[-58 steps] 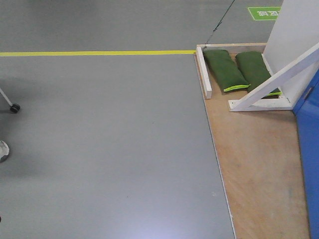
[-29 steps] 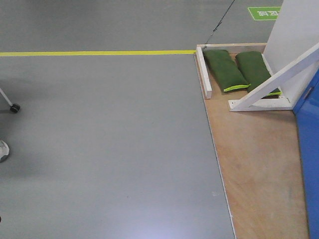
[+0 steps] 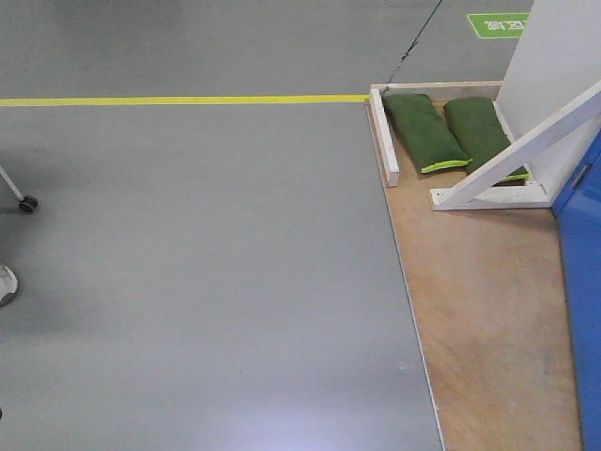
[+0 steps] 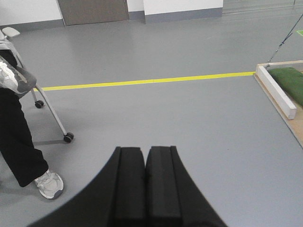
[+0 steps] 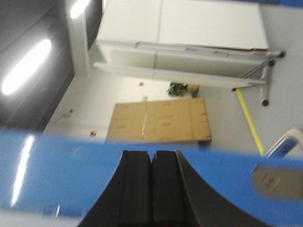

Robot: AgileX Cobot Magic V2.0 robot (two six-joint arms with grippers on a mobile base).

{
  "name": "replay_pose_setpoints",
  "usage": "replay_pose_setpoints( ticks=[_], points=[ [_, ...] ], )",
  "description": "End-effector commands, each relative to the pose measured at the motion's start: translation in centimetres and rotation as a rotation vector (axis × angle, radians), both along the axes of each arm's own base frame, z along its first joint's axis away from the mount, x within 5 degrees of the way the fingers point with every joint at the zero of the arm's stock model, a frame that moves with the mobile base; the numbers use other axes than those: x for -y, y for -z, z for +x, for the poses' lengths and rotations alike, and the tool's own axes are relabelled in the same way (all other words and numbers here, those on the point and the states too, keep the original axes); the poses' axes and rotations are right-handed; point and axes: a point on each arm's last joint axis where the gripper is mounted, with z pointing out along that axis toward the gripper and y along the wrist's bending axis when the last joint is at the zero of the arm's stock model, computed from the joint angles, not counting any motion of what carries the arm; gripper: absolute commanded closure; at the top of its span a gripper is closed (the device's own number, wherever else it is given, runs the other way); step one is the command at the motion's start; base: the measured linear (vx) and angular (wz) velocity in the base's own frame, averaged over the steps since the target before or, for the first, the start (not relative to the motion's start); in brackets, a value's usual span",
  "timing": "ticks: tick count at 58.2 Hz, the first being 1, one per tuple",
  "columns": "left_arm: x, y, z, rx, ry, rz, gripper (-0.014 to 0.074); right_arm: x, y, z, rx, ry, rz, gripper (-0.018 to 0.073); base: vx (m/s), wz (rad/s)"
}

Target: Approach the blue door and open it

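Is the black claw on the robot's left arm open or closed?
Closed. The left gripper has two black fingers meeting along a thin seam, nothing between them.

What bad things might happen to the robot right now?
The right gripper is shut and looks close to the blue door, so it might scrape or bump the panel. A person's shoe and a wheeled chair show beyond the left gripper; swinging that way might hit them.

The left tool (image 4: 145,150) and right tool (image 5: 151,153) are matte black, each two blocky fingers (image 4: 128,184) with curved flanks.
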Motion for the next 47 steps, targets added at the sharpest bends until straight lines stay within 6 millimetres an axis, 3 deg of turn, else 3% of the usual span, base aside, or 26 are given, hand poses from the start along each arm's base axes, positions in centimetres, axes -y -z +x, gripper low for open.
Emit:
replay_pose_setpoints(
  ticks=[1, 22, 39, 47],
  points=[
    [0.0, -0.7, 0.1, 0.092, 0.003, -0.001, 0.0526, 1.0, -1.1, -1.5, 0.033, 0.067, -0.027, 0.0557, 0.00, 0.00],
    [0.0, -0.7, 0.1, 0.092, 0.003, -0.001, 0.0526, 6.0, 0.2, -3.4, 0.008, 0.192, 0.009, 0.0557, 0.00, 0.00],
    [0.0, -0.7, 0.1, 0.092, 0.003, -0.001, 0.0526, 10.3, -0.3, -4.0, -0.311, 0.261, -0.063, 0.0557, 0.00, 0.00],
    [0.0, -0.7, 0.1, 0.092, 0.003, -0.001, 0.0526, 11.3, -1.5, -2.7, -0.448, 0.264, -0.141, 0.0557, 0.00, 0.00]
  ],
)
